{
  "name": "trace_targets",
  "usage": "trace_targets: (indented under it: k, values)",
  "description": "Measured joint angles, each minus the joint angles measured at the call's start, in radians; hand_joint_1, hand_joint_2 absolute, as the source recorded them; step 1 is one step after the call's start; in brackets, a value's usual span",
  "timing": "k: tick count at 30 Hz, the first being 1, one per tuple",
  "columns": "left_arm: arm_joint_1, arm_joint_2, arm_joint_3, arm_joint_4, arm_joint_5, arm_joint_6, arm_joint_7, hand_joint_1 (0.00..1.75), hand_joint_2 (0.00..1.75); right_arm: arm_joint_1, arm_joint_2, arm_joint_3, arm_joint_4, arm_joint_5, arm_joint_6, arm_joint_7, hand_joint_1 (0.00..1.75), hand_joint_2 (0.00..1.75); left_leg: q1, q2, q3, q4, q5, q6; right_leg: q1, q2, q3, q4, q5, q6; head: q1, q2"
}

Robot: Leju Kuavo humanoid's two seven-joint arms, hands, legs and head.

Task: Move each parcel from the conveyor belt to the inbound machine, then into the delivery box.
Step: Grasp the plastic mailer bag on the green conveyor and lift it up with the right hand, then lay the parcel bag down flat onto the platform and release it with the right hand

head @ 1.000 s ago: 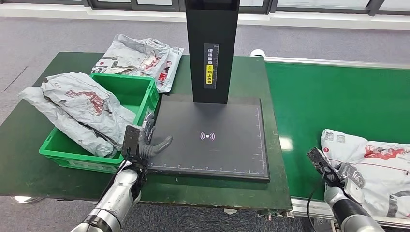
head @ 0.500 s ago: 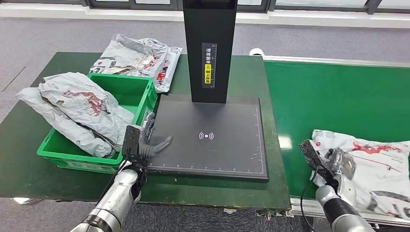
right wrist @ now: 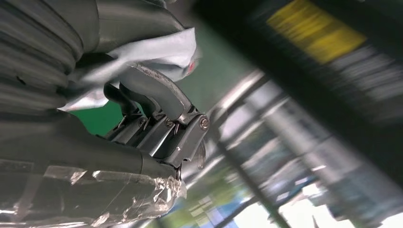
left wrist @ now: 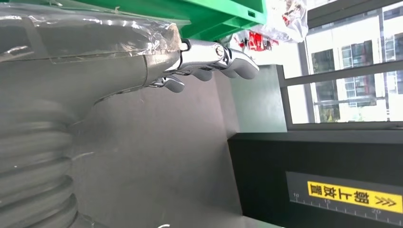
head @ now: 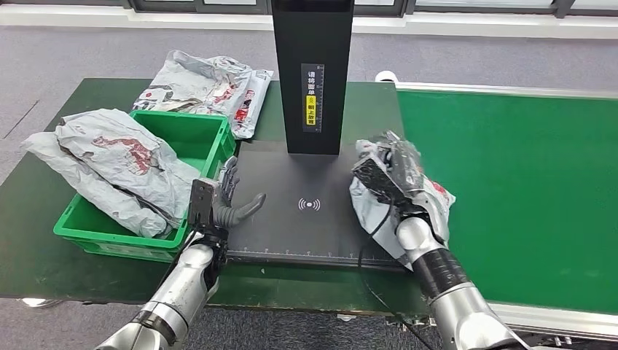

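Table [head: 44,219] in dark green holds most of my workspace, with the green belt [head: 510,189] running off to its right. From the head view, the black scanner [head: 291,233] sits in the middle: a flat pad with a tall post rising at its back. Left of it stands a green box [head: 109,244], where two grey parcels [head: 120,164] already lie, draped over its near and left walls. I judge those finished. Another parcel [head: 211,87] rests on the table behind the box; I cannot tell which stage it has reached.

My right hand [head: 390,175] grips a crumpled grey parcel [head: 372,215] above the right edge of the pad, fingers closed into the plastic. Whether it touches the pad I cannot tell. So this one is off the belt and at the scanning step; setting it down and passing it to the box remain.

My left hand [head: 226,200] hovers at the pad's left edge beside the box, fingers spread, holding nothing.
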Motion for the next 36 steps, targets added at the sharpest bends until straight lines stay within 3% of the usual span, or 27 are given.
trace_targets:
  k: [6,20,23,24,27,36]
  values:
    - [-0.013,-0.001,0.0,0.018,0.014,-0.003,-0.003,0.0,1.75,-0.069,0.042,0.149,-0.044,-0.073,0.051,0.007,1.75,1.75,0.0,-0.001,-0.001,0.0,0.0,0.0,0.0,-0.001,0.0,0.0,0.0,0.0,0.0,0.0]
    - [-0.039,-0.014,0.0,0.05,0.028,0.007,-0.018,0.0,1.75,-0.117,0.095,0.334,-0.051,-0.184,0.247,-0.007,1.75,1.75,0.0,-0.001,-0.001,0.0,0.0,0.0,0.0,-0.001,-0.001,0.0,0.0,0.0,0.0,0.0]
    - [-0.043,-0.017,0.0,0.054,0.032,0.01,-0.018,0.0,1.75,-0.12,0.107,0.363,-0.044,-0.193,0.263,-0.004,0.44,1.75,0.0,-0.002,-0.001,0.0,0.0,0.0,0.0,-0.002,0.0,0.0,0.0,0.0,0.0,0.0]
    - [-0.043,-0.017,0.0,0.055,0.033,0.011,-0.019,0.0,1.75,-0.122,0.109,0.371,-0.04,-0.192,0.263,-0.001,0.0,1.31,0.0,-0.002,-0.001,0.0,0.0,0.0,0.0,-0.002,0.0,0.0,0.0,0.0,0.0,0.0]
    - [-0.044,-0.017,0.0,0.055,0.042,0.016,-0.024,0.0,1.75,-0.127,0.111,0.393,-0.025,-0.189,0.251,0.014,0.0,0.0,0.0,-0.002,-0.001,0.0,0.0,0.0,0.0,-0.002,0.0,0.0,0.0,0.0,0.0,0.0]
    - [-0.016,-0.007,0.0,0.005,0.088,0.037,-0.039,0.0,1.75,-0.081,0.065,0.387,0.018,-0.298,0.092,-0.023,0.0,0.0,0.0,-0.002,-0.001,0.0,0.0,0.0,-0.001,-0.002,0.0,-0.001,0.0,0.0,0.0,0.0]
